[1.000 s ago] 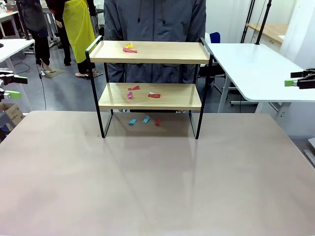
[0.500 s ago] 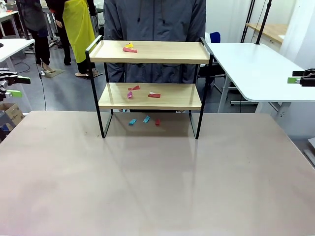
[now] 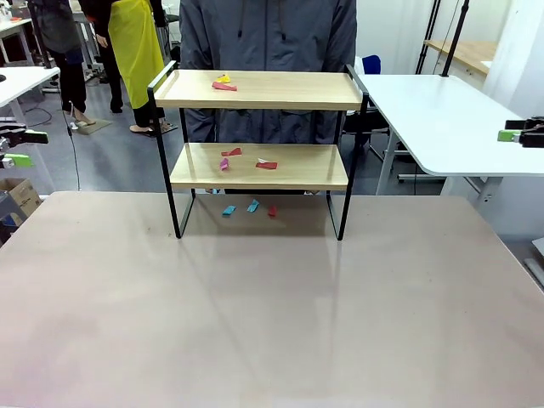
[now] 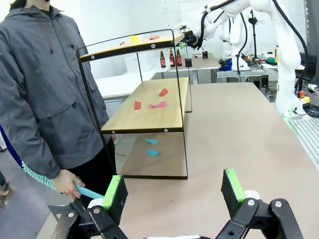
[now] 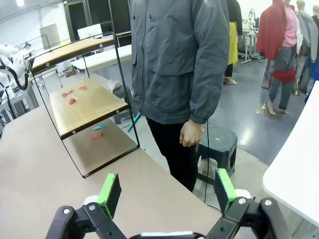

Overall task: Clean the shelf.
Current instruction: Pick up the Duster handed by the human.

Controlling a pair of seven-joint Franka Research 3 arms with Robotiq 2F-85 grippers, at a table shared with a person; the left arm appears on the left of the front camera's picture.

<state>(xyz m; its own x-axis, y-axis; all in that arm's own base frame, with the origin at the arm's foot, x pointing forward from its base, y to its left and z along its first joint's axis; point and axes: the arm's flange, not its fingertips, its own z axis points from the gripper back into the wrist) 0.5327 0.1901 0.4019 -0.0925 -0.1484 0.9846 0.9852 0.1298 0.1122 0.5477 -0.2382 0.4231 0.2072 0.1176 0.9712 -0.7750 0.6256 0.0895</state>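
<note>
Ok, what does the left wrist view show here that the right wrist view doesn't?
Left wrist view: the person's hand gripping a teal handle, and brown bottles on a far table. Right wrist view: the person's other hand hanging loose, a dark stool, and people standing farther off. Both: the shelf, coloured scraps on its boards and under it, the grey jacket, the table, and up close the open left pincer or open right pincer.

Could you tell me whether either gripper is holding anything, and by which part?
Nothing is held: the left gripper and right gripper both show open, empty jaws.
</note>
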